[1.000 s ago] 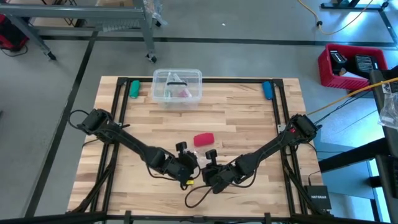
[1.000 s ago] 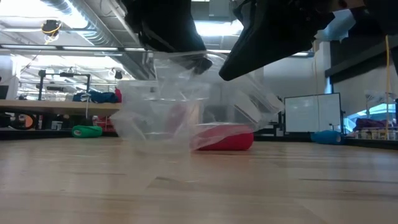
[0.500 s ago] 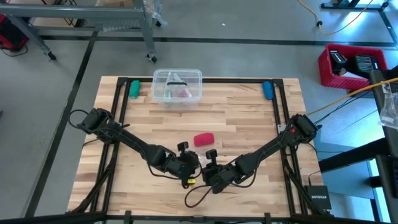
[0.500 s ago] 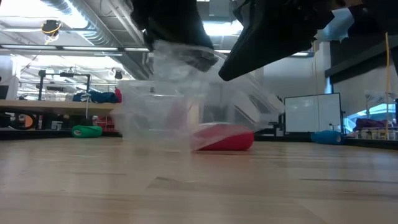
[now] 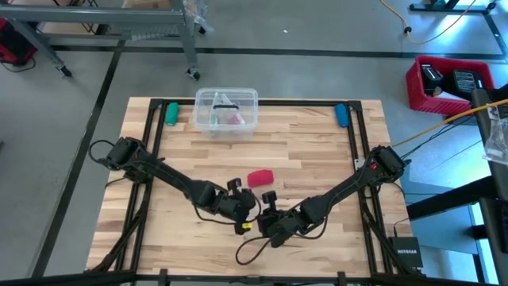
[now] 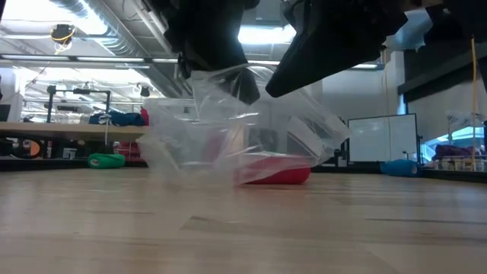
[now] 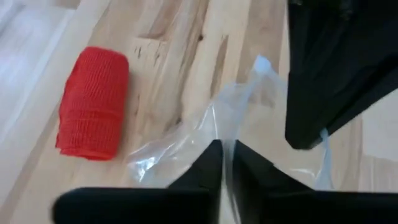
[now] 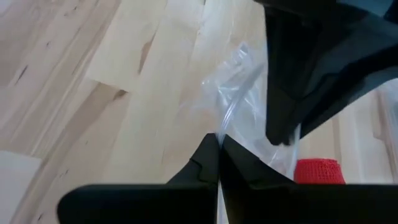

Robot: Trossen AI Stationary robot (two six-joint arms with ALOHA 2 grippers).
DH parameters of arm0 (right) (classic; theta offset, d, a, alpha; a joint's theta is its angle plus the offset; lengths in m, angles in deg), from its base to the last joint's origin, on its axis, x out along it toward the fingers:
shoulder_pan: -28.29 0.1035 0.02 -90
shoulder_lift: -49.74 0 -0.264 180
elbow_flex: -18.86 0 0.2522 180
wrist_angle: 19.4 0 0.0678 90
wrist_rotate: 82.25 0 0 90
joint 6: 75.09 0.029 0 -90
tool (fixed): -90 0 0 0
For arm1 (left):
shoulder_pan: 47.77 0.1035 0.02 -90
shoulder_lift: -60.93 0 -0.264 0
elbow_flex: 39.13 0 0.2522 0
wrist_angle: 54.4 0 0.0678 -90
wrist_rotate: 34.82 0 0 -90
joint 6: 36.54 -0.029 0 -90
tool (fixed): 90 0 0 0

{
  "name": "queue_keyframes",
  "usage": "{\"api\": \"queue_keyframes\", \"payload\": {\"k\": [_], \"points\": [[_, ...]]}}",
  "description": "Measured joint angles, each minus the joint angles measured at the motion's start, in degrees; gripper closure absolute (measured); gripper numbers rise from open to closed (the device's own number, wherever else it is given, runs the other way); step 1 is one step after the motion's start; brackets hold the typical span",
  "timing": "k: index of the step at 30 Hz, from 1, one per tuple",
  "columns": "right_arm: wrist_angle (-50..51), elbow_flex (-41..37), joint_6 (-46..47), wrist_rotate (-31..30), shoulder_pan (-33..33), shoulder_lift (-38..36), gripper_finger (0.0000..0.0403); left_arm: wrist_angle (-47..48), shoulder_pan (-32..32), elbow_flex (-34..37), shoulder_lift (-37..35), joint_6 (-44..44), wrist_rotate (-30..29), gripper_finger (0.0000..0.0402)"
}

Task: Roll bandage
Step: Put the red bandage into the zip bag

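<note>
Since a second ago, the left gripper point(image 7: 222, 163) has been shifted slightly toward the table's centre and its jaws brought together on an edge of the crumpled clear plastic wrapper point(image 7: 205, 134), which had been hanging from the right gripper between the arms. Close beside it, the right gripper point(image 8: 218, 146) is seen clamped on another edge of the same wrapper, so that the film is held between both above the light wooden slatted table point(image 5: 317, 151). The bandage, a small red cloth roll point(image 5: 260, 177), is left lying on the boards just beyond the grippers, apart from them. A clear plastic box point(image 5: 226, 110) is set at the far edge.
</note>
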Motion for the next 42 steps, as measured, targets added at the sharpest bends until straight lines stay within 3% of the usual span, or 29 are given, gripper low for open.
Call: {"api": "queue_keyframes", "payload": {"k": [2, 9, 12, 17, 23, 29, 33, 39, 42], "points": [[-1.38, 0.0, -0.15, 0.04, 0.03, 0.0, 0.0398, 0.33, -0.65, 0.0, 0.0, -0.11, -3.18, 0.0392], [-6.8, 0.0, 0.57, 6.31, 0.0, 0.0, 0.0398, 1.18, -4.7, -1.0, 0.0, 0.31, -23.17, 0.0398], [-8.74, 0.0, 3.84, 6.82, 0.01, 0.0, 0.0398, 0.37, -7.08, -1.49, 0.0, -0.43, -28.07, 0.04], [-9.74, 0.0, 4.62, 7.18, -0.1, 0.0, 0.0398, -3.79, -10.5, -1.35, 0.02, -5.03, -31.92, 0.04], [-20.94, 0.02, 2.33, 9.25, -0.74, 3.49, 0.0398, -10.91, -11.58, 1.64, 0.03, -7.85, -35.42, 0.0401], [-16.48, 0.02, 4.61, 11.06, -0.71, 4.7, 0.0398, -11.12, -14.01, 1.77, 0.04, -14.9, -36.38, 0.0401], [-19.16, 0.02, 3.91, 11.4, -1.12, 4.7, 0.0398, -10.39, -15.46, 1.77, 0.31, -19.71, -36.45, 0.0401], [-20.2, -0.02, 2.82, 12.0, -3.12, 4.73, 0.0392, -8.93, -15.31, 3.72, 0.34, -16.08, -34.07, 0.0401], [-20.19, -0.02, 2.92, 16.78, -5.04, 4.72, 0.0356, -8.85, -14.59, 6.24, 0.37, -13.12, -33.99, 0.0401]]}}
